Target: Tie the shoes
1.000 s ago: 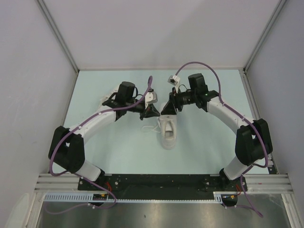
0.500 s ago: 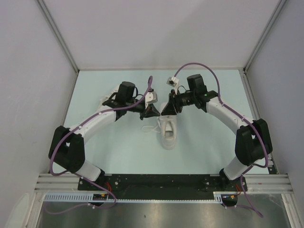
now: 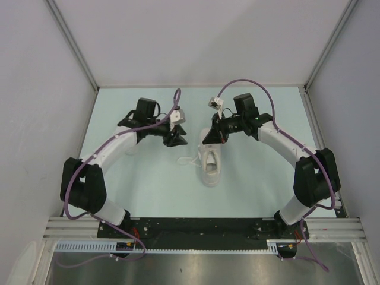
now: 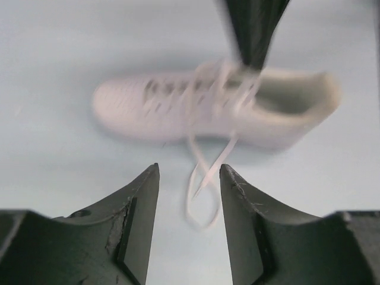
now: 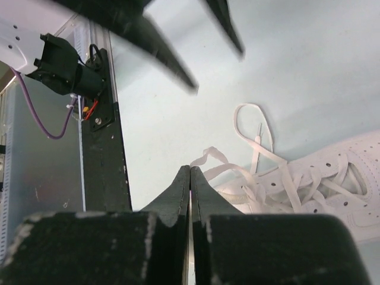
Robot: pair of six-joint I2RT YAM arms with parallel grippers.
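white shoe (image 3: 211, 167) lies mid-frame on the pale tabletop (image 3: 148, 181), laces (image 4: 205, 178) loose. left claw (image 3: 176, 138), just left of it, stands apart, empty. right claw (image 3: 209, 138), fingers pressed together, sits at the laces.

pale blue tabletop (image 3: 139, 190), plain grey walls (image 3: 196, 41), aluminium corner posts (image 3: 72, 43)

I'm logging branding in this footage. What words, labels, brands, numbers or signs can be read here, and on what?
No text can be read in any view.
shoe: plain white, no brand or mark visible; blurred in the left wrist view.
white connector on the right arm's cable: too small to show any print.
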